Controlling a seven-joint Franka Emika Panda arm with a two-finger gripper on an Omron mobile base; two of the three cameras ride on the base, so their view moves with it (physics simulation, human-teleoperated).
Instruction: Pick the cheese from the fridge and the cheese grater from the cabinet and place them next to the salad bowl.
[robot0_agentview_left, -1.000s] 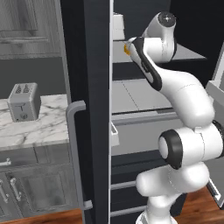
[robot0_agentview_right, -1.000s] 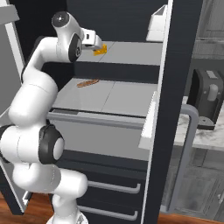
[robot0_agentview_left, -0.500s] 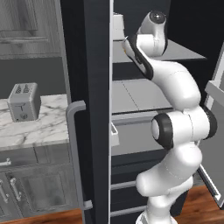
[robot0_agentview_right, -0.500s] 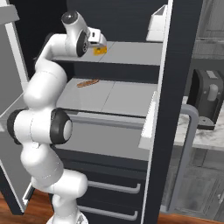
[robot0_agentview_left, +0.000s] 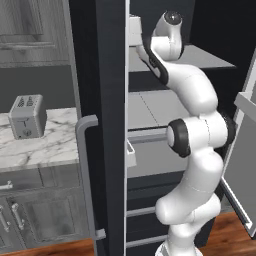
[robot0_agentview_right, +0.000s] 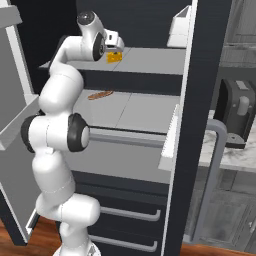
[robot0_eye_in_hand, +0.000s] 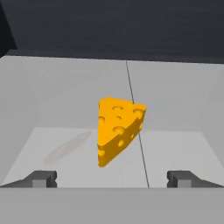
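The cheese (robot0_eye_in_hand: 117, 131), a small yellow-orange wedge with holes, stands on the fridge's upper pale grey shelf (robot0_agentview_right: 150, 61). In the hand view it lies straight ahead, centred between the lines of my two fingertips (robot0_eye_in_hand: 41, 178) and a little beyond them, untouched. My gripper (robot0_eye_in_hand: 111, 179) is open with nothing in it. From the right base view the gripper (robot0_agentview_right: 115, 50) hovers just above and in front of the cheese (robot0_agentview_right: 115, 58), with the arm stretched up into the open fridge (robot0_agentview_left: 97, 125).
The open black fridge door (robot0_agentview_right: 205, 100) with its grey bar handle (robot0_agentview_right: 215, 165) stands close on the right. A brown oblong item (robot0_agentview_right: 100, 94) lies on the lower shelf. A grey toaster (robot0_agentview_left: 27, 116) sits on the marble counter (robot0_agentview_left: 45, 145), under a grey wood wall cabinet (robot0_agentview_left: 30, 30).
The arm has straightened up and reached further into the fridge, bringing the open gripper closer to the cheese. The cheese has not moved.
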